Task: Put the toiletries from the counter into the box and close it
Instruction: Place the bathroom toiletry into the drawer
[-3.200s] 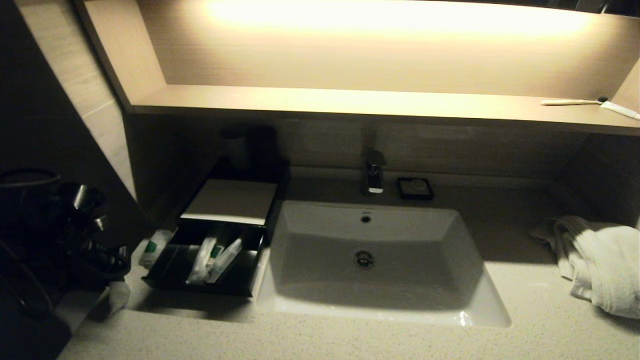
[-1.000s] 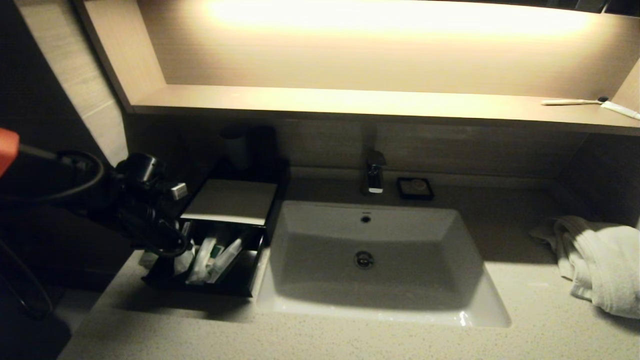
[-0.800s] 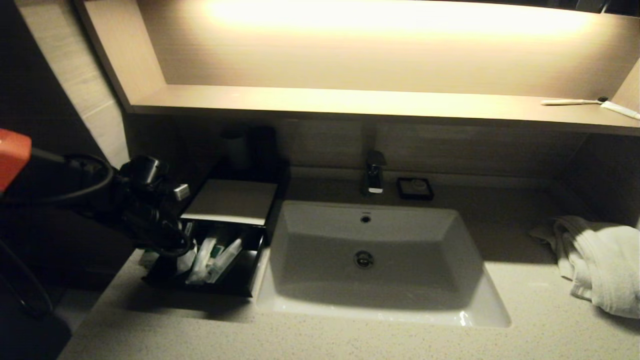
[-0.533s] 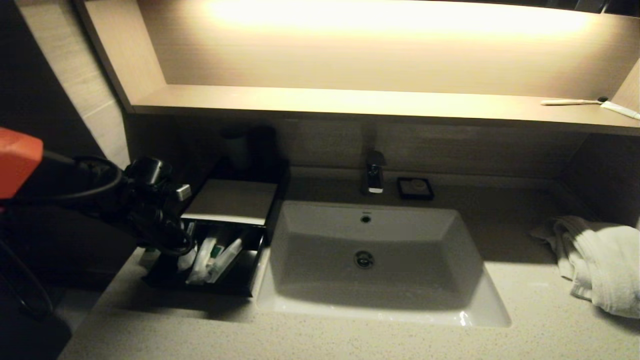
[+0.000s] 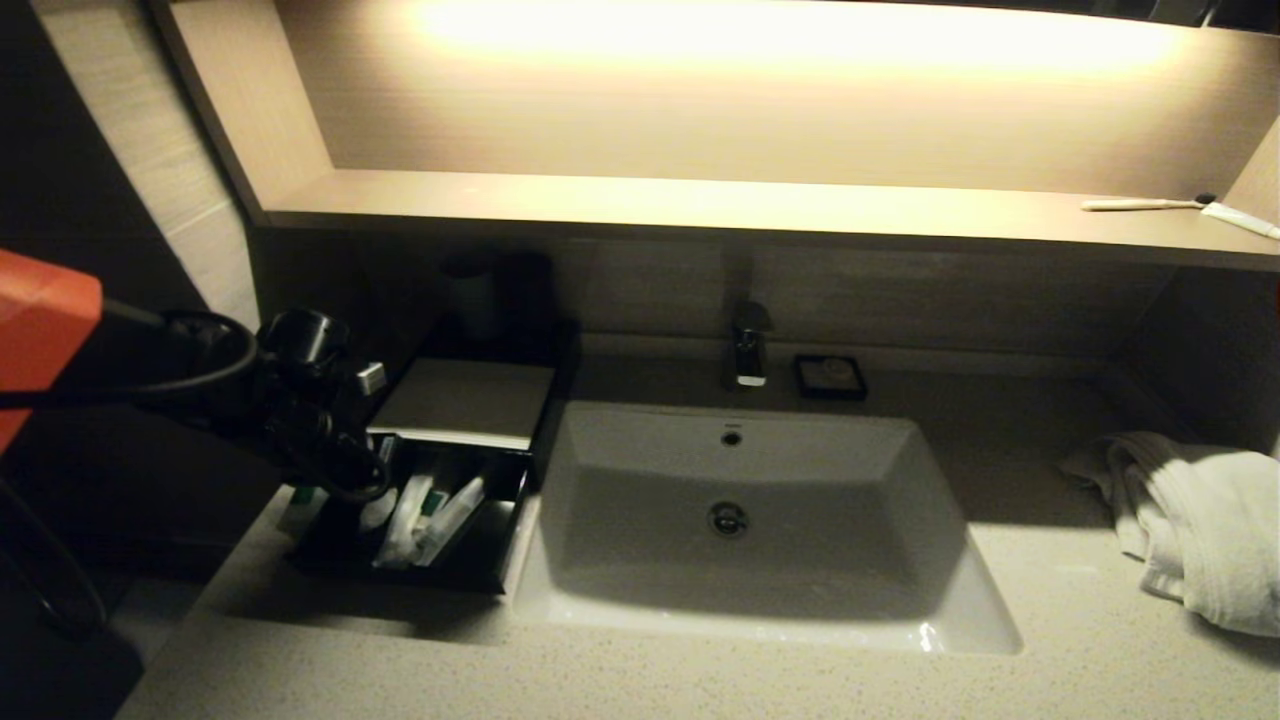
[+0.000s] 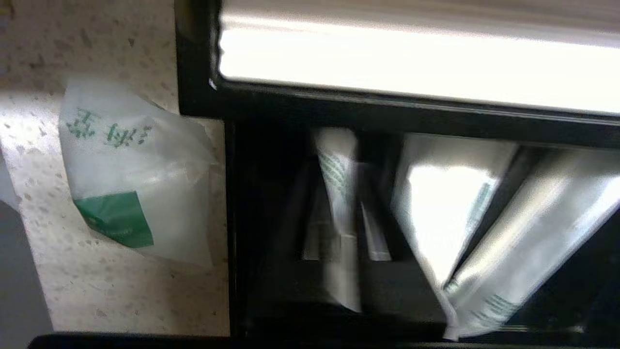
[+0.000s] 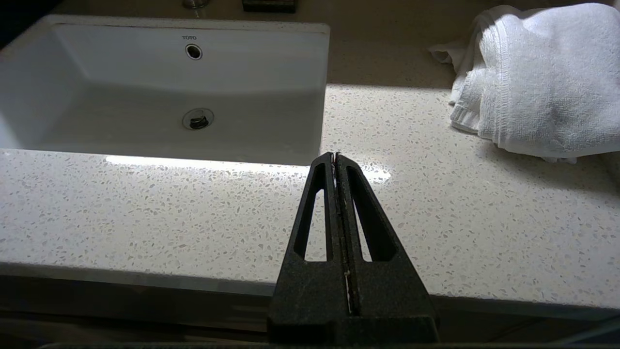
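The left gripper, whose fingers I cannot make out, hangs over the drawer's left end, so the last sachet on the counter lies just outside that wall.

White sink basin centre, chrome tap behind, black soap dish beside. Crumpled white towel far right. Bare toothbrush on lit shelf.
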You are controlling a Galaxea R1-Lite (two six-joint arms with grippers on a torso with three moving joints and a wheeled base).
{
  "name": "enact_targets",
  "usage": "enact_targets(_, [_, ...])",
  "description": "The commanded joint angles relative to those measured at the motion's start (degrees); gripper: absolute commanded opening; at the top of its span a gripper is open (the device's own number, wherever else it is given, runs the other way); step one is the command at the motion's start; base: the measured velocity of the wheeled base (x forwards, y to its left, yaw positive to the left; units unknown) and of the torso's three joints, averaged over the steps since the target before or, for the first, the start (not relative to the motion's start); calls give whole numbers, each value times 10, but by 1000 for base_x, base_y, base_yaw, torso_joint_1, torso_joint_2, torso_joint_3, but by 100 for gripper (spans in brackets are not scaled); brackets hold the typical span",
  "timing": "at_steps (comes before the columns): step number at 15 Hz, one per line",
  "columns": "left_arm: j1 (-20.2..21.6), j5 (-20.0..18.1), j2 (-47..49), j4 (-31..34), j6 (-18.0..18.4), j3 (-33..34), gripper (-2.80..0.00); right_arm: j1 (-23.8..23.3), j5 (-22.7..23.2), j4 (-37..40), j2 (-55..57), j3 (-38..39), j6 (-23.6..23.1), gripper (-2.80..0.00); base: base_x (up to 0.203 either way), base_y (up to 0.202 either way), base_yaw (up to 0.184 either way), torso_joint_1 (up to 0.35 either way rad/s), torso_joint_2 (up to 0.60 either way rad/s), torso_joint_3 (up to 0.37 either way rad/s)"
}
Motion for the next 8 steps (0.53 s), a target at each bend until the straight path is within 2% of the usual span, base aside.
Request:
enact_targets(1, [0, -1, -3, 2, 0, -2, 0, 0, 0, 0, 0, 0, 0, -280, 0, 0, 0, 0, 0, 0])
enact_targets(8, [-2, -5, -46, 9, -5, 8, 0, 0, 0, 0, 0, 0, 0, -280, 0, 0, 0, 0, 0, 0])
